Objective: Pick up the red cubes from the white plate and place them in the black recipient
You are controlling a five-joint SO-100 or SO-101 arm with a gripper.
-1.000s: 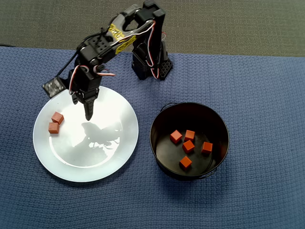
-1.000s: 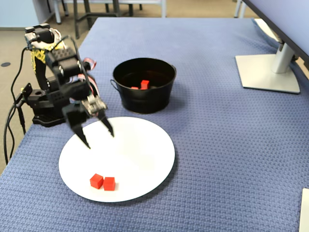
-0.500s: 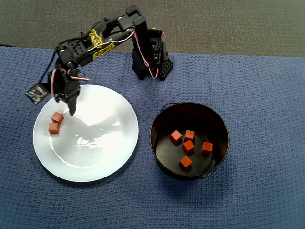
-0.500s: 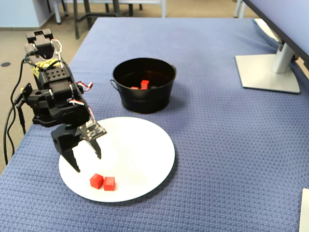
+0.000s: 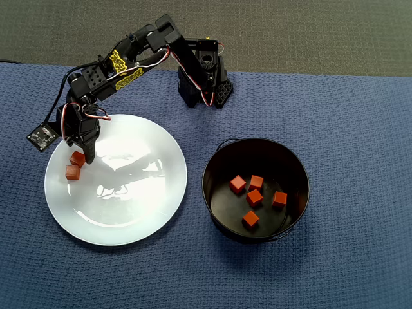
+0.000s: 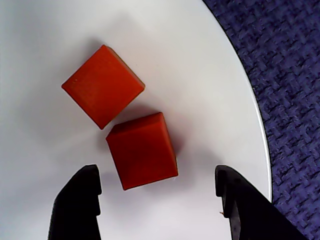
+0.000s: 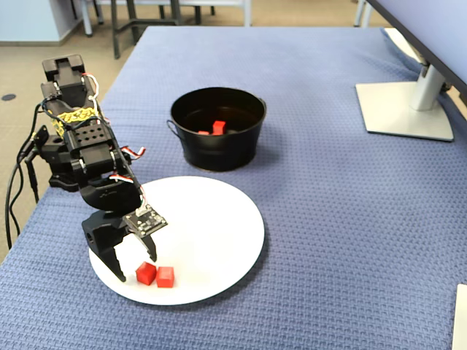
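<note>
The black two-finger gripper hangs low over the left edge of the large glossy white plate, its fingers spread wide with nothing between them. Seen from the wrist, the nearer of the two small matte red-orange cubes sits just ahead of the open fingertips, roughly centred in the gap, and the second cube lies beyond it, the two meeting at a corner or very nearly so. Both cubes rest close to the plate's rim, which curves past on the right of the wrist view with blue woven cloth beyond it.

From overhead, the gripper appears to cover part of one cube, though I cannot tell whether it touches it; the other lies just below.

The round black metal pot stands on the cloth to the right of the plate, close but apart, with five red cubes scattered on its floor.
</note>
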